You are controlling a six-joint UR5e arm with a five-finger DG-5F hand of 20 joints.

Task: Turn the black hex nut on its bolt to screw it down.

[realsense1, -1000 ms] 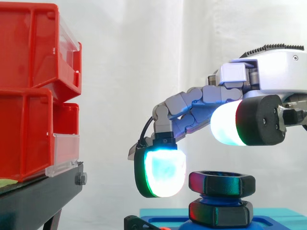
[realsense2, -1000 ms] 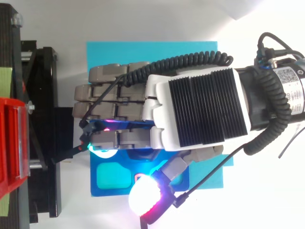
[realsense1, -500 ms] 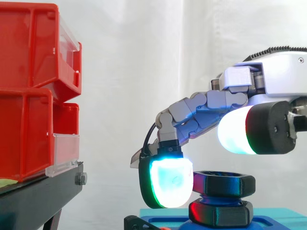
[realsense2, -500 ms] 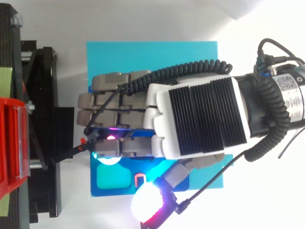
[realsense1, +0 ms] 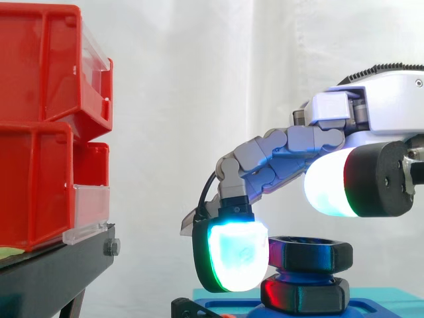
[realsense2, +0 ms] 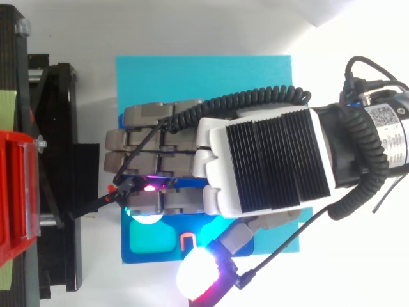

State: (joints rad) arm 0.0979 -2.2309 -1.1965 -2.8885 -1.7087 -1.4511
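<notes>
I've got my hand [realsense2: 268, 160] over the black hex nut [realsense1: 310, 255] — fingers curled down, one cyan-glowing fingertip [realsense1: 238, 257] pressed against its left side, thumb pad [realsense1: 331, 187] clear above. The nut sits on its bolt — just above a lower hex piece [realsense1: 305, 295] on the blue base [realsense2: 166, 256].

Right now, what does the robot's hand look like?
The hand has a white shell with a black ribbed panel and grey segmented fingers. Its thick pads sit in black cups, glowing white-cyan edged green; one glows white edged red.
</notes>
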